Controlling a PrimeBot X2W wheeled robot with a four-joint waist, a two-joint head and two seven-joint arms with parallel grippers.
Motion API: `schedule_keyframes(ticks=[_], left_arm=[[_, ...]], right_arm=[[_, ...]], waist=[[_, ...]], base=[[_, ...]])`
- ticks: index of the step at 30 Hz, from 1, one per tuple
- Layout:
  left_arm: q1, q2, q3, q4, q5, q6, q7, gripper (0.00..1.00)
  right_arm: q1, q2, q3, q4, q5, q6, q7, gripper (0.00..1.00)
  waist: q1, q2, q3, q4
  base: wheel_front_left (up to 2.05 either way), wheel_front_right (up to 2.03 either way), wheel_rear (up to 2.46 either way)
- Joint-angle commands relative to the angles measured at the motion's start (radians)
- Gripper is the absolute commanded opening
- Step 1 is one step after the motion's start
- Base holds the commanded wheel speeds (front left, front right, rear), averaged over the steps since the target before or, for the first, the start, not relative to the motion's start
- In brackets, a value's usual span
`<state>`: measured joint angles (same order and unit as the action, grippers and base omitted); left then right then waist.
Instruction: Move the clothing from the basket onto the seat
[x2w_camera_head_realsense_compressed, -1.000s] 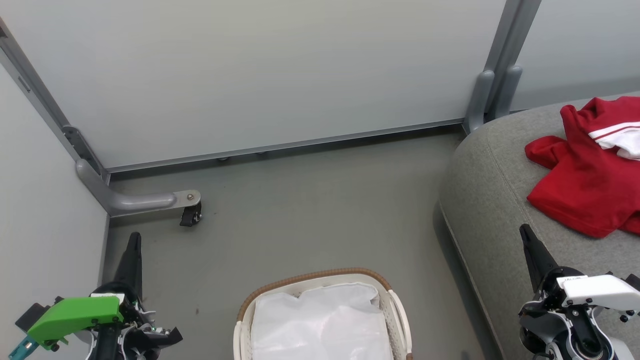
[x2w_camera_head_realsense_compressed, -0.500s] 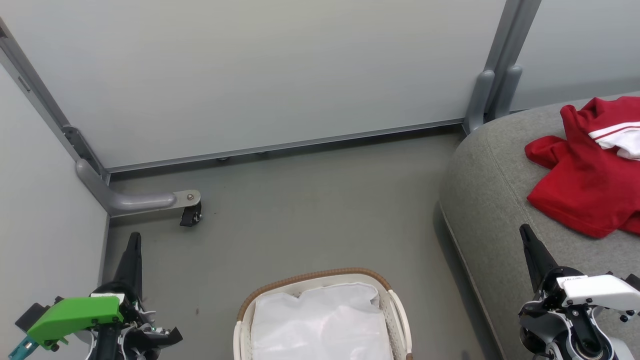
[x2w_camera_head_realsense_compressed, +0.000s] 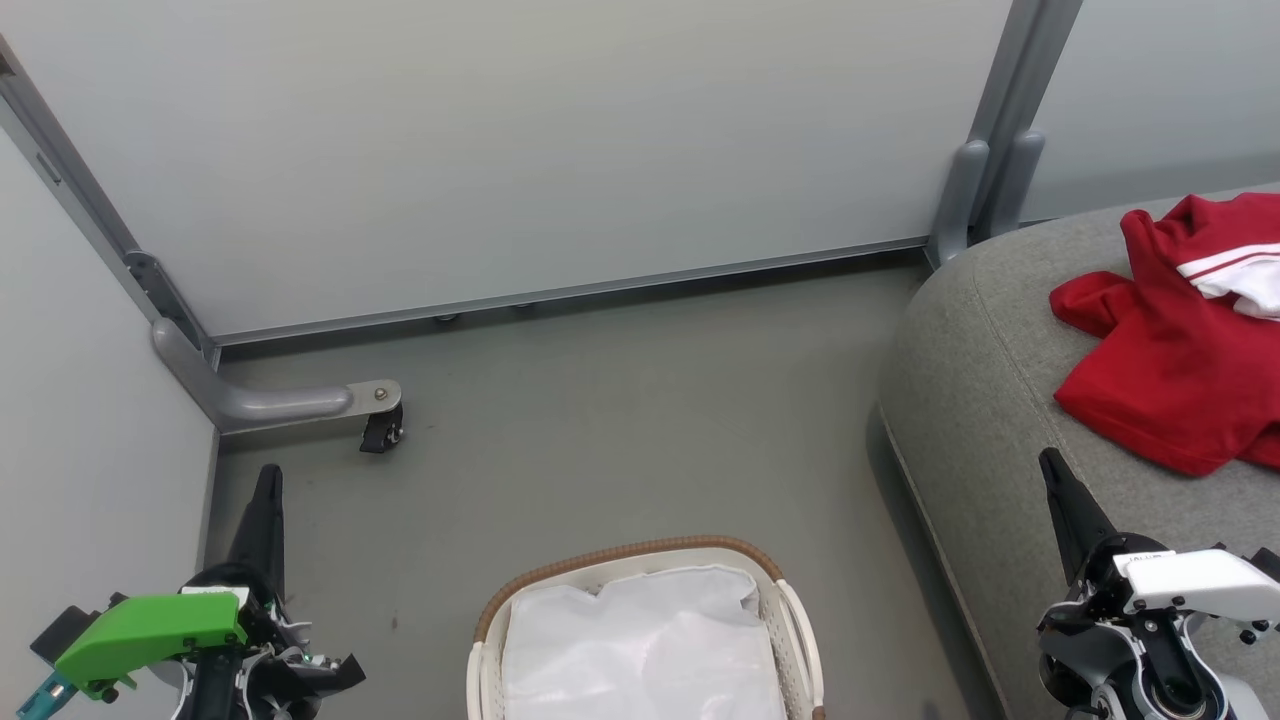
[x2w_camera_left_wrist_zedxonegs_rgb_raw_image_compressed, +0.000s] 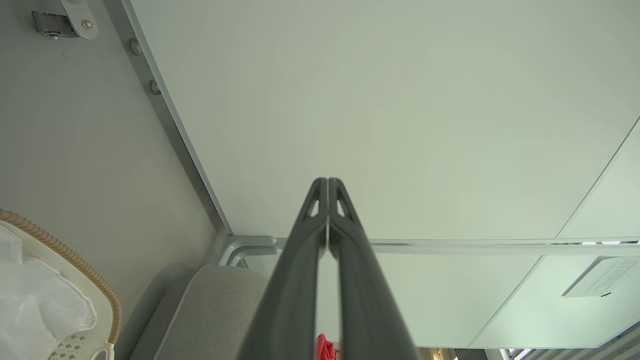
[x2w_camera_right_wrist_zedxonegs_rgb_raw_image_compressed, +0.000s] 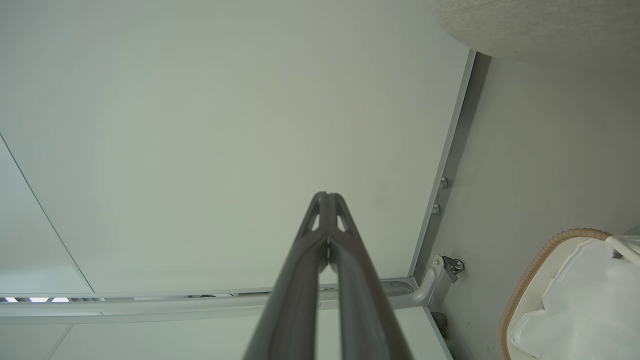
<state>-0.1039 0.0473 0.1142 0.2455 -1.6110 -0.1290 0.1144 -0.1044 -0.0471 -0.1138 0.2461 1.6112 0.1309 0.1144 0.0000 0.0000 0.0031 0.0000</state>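
Showing 1 red clothing heap (x2w_camera_head_realsense_compressed: 1160, 380) at 3 o'clock on 1 seat (x2w_camera_head_realsense_compressed: 980, 400); 1 basket (x2w_camera_head_realsense_compressed: 620, 557) at 6 o'clock w/ white liner (x2w_camera_head_realsense_compressed: 640, 640). You see L gripper (x2w_camera_head_realsense_compressed: 268, 476) & R gripper (x2w_camera_head_realsense_compressed: 1050, 462), both closed, empty. Notice (x2w_camera_left_wrist_zedxonegs_rgb_raw_image_compressed: 597, 276) text unreadable.

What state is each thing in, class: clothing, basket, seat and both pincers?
clothing, crumpled, lying on the seat
basket, upright on the floor, white liner inside, no red fabric in the part shown
seat, bearing the clothing
left pincer, shut, empty
right pincer, shut, empty
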Motion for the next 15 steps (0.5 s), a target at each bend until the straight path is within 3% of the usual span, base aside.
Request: schedule_keyframes(ticks=[1,15], left_arm=[[-0.01,0.005,0.002,-0.002,-0.004,-0.004,0.003,0.0],[-0.01,0.005,0.002,-0.002,-0.004,-0.004,0.003,0.0]], right_arm=[[-0.007,-0.006,-0.002,-0.004,0.003,0.0,0.003,0.0],[-0.007,-0.006,-0.002,-0.004,0.003,0.0,0.003,0.0]], waist=[[0.0,0.0,0.0,0.0],[0.0,0.0,0.0,0.0]], base=[[0.0,0.0,0.0],[0.0,0.0,0.0]])
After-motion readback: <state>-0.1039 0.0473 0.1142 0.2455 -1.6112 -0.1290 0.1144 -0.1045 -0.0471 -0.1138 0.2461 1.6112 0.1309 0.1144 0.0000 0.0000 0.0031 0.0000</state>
